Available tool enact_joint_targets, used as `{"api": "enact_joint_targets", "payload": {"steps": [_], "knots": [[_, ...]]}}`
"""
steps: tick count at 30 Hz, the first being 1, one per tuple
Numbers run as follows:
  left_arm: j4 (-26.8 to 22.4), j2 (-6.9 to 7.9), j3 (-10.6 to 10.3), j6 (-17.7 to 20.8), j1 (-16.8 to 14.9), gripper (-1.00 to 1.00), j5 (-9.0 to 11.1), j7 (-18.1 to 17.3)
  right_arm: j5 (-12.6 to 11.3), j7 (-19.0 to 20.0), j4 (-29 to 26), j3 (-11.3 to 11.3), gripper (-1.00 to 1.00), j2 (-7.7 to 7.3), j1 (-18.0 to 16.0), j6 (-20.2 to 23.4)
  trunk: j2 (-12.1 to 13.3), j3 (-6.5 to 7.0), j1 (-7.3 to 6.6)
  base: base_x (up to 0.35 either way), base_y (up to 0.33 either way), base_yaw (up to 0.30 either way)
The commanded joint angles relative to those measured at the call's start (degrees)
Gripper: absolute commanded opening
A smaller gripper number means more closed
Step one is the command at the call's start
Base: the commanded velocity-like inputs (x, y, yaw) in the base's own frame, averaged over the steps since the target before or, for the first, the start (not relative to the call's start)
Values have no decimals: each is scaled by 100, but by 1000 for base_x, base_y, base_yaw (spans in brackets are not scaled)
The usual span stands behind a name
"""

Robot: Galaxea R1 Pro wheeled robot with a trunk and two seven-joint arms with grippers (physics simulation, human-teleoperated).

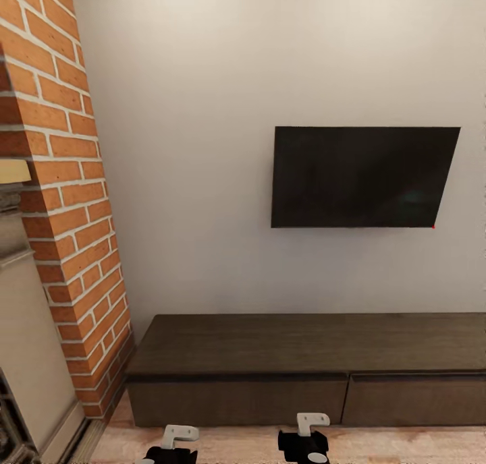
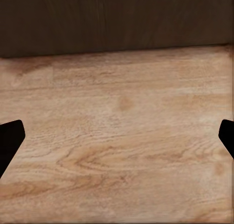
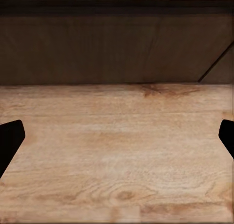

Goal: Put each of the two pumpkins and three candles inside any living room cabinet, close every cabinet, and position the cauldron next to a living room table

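Facing shut cabinet (image 1: pixel 307 369) under TV (image 1: pixel 361 177). Left gripper (image 2: pixel 117 136) and right gripper (image 3: pixel 117 136) spread wide, empty, above floor (image 2: pixel 122 151).

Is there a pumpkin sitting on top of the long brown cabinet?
No, the top of the cabinet under the TV is bare dark wood, with nothing orange on it.

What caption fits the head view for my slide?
Robot faces closed cabinet under wall TV, brick column at left.
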Motion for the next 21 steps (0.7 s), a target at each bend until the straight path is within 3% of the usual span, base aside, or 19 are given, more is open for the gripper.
{"api": "enact_joint_targets", "payload": {"steps": [1,21], "knots": [[-11,6,-42,24,-3,100,62,54,-62,-27,1,45,100,-1,-6,-32,38,12,-24,-100,0,0],[75,-3,-43,116,-3,100,37,101,-62,-27,9,45,100,0,-4,-32,840,371,-464,-10,0,0]]}}
